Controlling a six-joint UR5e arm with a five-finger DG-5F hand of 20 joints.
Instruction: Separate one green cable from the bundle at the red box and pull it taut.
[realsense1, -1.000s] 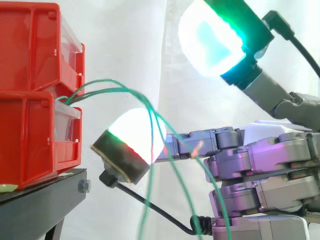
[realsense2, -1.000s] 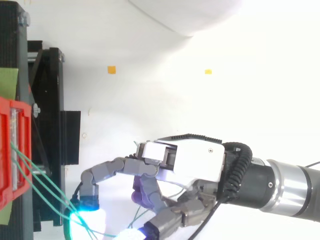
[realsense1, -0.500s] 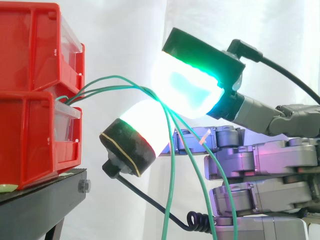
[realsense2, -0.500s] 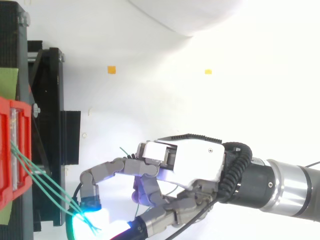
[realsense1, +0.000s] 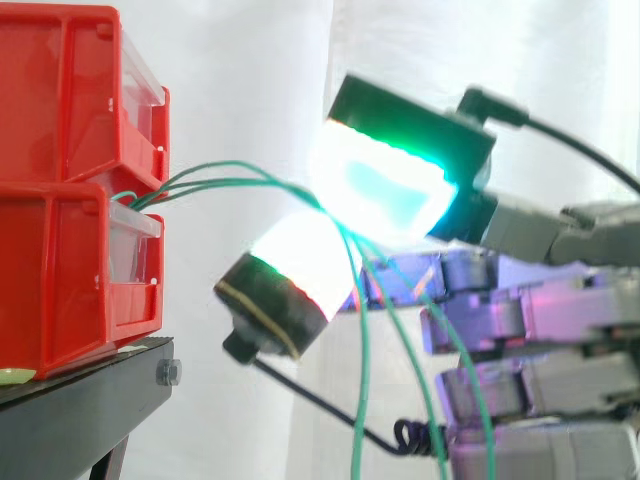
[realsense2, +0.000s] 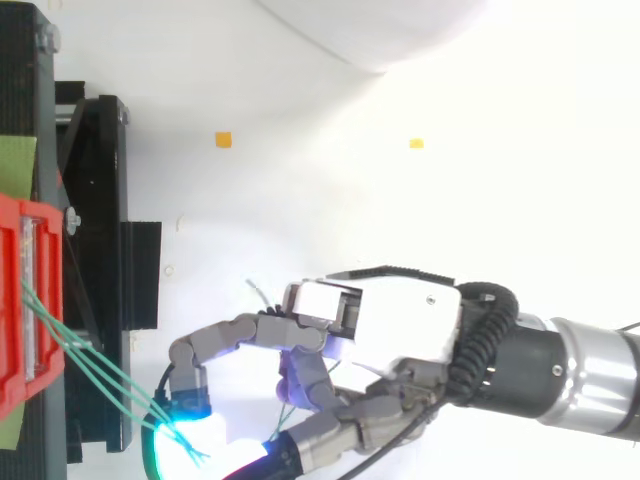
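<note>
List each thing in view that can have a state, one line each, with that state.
hand, shut: its glowing pads pinch the green cables between them.
green cables, bunched together, bowed from the red bins to the pads, not taut; loose ends hang below the hand.
red bins, stacked one on the other, upright on the black stand.
black stand, standing, bearing the bins.

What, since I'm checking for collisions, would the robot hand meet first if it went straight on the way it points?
Probably the lower red bin, which the green cables pinched by the robot hand run to. From above, the robot hand lines up near that bin's edge, so it might miss it.
</note>
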